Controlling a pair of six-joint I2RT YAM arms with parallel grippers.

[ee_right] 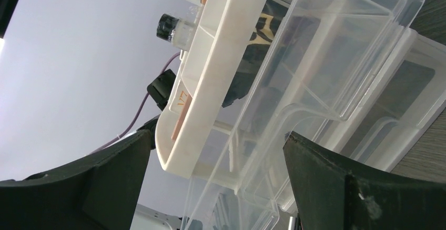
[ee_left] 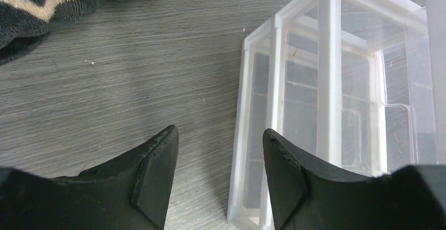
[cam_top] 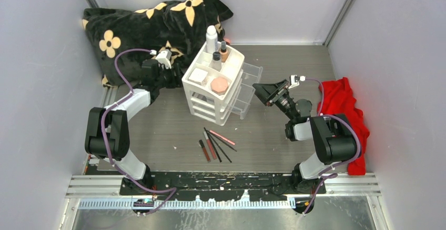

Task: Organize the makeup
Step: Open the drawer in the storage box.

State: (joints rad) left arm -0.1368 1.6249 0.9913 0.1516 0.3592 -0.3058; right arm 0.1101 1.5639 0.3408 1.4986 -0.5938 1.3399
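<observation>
Beside the left gripper (ee_left: 220, 140), matt black plastic, stands a glossy clear-and-white plastic drawer unit (ee_left: 331, 82) on matt grey wood-grain tabletop (ee_left: 131, 72).

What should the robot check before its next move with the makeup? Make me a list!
1. Right gripper ready to grab: ok, fingers spread, holding nothing.
2. Left gripper ready: not ok, only partly open beside the drawer unit.
3. Clear drawers pulled out: ok, they stick out toward the right gripper.
4. Pencils and tubes put away: not ok, loose on the table in front of the unit.
5. White bottle standing safely: ok, upright in the top tray.
6. Left gripper touching the unit: cannot tell.
</observation>
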